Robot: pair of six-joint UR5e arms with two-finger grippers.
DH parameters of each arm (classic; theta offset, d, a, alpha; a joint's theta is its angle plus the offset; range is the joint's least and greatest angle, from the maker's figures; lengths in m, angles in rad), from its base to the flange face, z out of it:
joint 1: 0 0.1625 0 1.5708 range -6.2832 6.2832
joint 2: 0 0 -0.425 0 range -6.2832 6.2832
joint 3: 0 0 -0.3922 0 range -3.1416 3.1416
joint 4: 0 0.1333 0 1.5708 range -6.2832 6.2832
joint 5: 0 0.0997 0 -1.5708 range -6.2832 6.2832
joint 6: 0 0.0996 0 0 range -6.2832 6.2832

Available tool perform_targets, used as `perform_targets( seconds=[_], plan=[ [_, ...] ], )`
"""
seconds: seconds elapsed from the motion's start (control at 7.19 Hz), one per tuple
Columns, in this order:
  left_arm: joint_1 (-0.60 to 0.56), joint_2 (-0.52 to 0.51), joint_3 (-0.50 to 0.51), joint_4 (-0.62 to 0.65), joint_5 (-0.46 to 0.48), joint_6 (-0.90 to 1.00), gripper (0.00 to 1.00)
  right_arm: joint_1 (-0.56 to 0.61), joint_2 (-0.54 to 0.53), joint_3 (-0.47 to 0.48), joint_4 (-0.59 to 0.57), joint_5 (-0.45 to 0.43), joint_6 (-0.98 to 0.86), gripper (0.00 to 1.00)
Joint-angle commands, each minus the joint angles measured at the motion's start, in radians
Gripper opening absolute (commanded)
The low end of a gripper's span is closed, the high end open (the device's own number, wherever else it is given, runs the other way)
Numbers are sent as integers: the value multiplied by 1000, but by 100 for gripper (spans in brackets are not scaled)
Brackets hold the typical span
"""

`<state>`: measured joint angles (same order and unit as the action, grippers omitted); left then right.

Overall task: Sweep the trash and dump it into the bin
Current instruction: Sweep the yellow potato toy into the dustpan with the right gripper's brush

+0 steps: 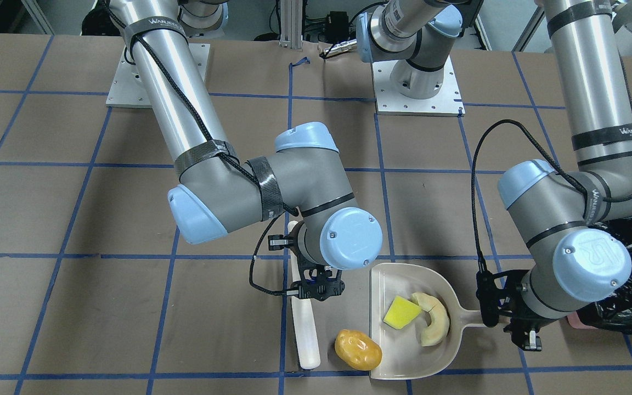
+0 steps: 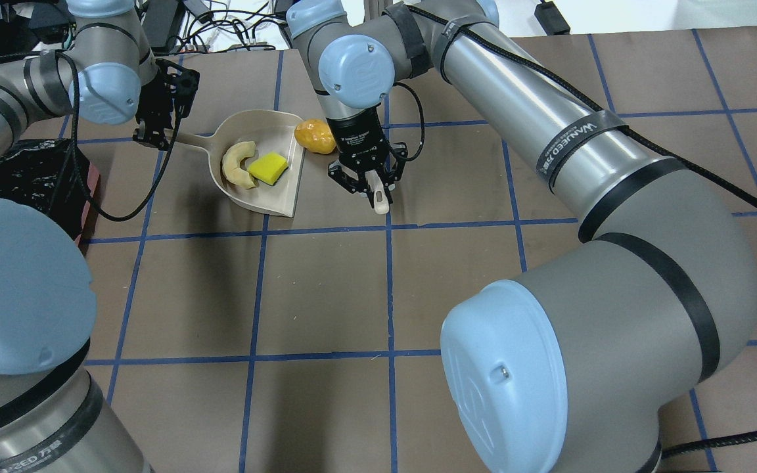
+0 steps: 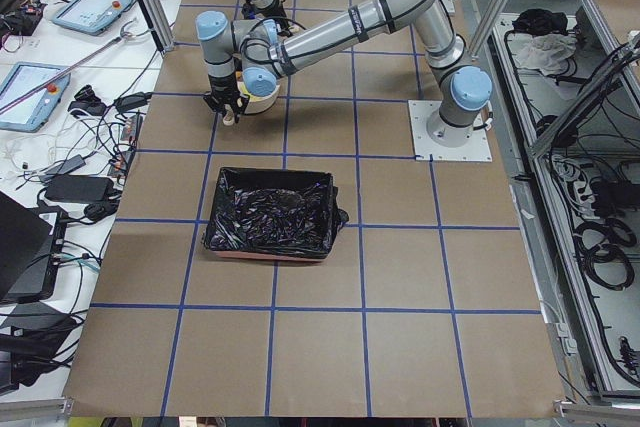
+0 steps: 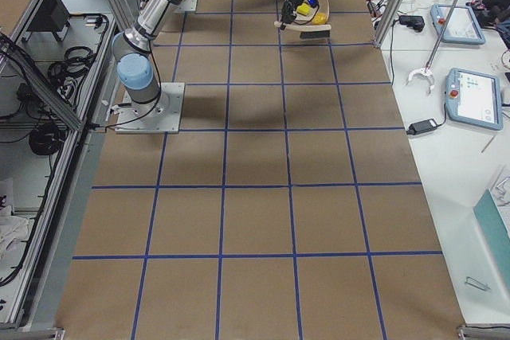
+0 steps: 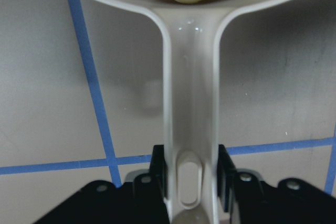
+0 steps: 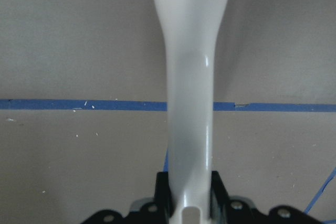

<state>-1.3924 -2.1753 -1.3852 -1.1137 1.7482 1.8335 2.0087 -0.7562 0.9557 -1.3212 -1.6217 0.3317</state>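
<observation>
The dustpan [image 1: 404, 356] lies on the brown surface [image 1: 129, 307], with a yellow sponge [image 1: 401, 312] and a curved banana piece [image 1: 434, 326] side by side inside it. A golden potato [image 1: 357, 349] sits at its open edge. The left end effector [image 1: 508, 323] grips its handle; the right end effector [image 1: 308, 289] clasps a white tool [image 1: 306, 334].

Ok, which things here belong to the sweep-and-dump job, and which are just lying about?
Job: potato, banana, sponge, dustpan held by left pincer, sweeper held by right pincer, bin.

Lying about: tablets and cables on one side bench, pendant on the same one.
</observation>
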Motion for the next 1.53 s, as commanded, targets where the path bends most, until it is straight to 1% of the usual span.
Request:
perform_targets(
  seconds=[0.0,0.42,1.25,1.39],
  plan=[
    [0,0,2,0,1,1,22,25,12,0,-10,0,9,0],
    [1,-1,0,0,1,1,22,48,24,0,-36,23,48,0],
    [0,0,0,0,-1,-2,22,97,28,-20,-67,114,134,0],
    [0,0,0,0,-1,0,22,113,28,-26,-87,123,154,0]
  ],
)
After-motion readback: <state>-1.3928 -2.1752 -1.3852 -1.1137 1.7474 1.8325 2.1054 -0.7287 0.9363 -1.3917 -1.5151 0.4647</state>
